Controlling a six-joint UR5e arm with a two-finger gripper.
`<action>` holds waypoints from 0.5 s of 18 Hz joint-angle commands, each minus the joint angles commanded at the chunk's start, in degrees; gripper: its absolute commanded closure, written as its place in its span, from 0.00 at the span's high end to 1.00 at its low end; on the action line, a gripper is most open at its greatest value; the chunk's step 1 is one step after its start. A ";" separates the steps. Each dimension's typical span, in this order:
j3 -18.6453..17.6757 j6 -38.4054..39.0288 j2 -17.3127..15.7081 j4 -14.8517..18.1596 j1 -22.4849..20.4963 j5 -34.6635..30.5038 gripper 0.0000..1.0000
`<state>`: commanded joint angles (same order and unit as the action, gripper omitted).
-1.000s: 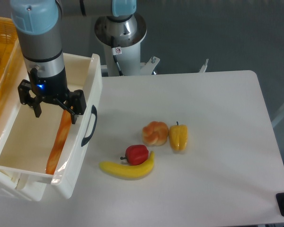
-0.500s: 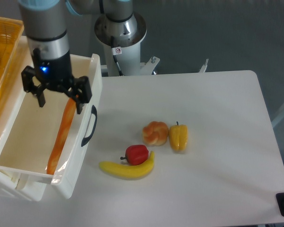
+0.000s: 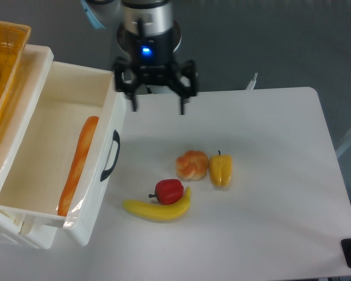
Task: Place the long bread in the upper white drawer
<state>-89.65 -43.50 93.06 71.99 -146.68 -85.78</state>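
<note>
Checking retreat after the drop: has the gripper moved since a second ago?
Yes. The gripper went from over the upper white drawer rightward, past its front wall, now open above the table.

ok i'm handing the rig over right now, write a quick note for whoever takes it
Gripper: jaws open, empty, above the table's far edge, right of the drawer.
Long bread: lying lengthwise inside the upper white drawer, along its right wall.
Done: the bread is in the drawer and released.
Left: nothing for the placement itself; the drawer stands open.
On the table, untouched: bun, yellow pepper, red pepper, banana.
</note>
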 joint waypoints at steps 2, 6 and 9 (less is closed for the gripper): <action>0.43 0.00 4.31 -1.92 -1.23 -0.61 1.00; 3.85 -3.94 12.48 -7.21 -3.96 -2.90 1.00; 5.53 -11.93 17.49 -7.39 -5.28 -2.64 1.00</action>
<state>-84.12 -55.43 110.55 64.60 -151.96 -88.42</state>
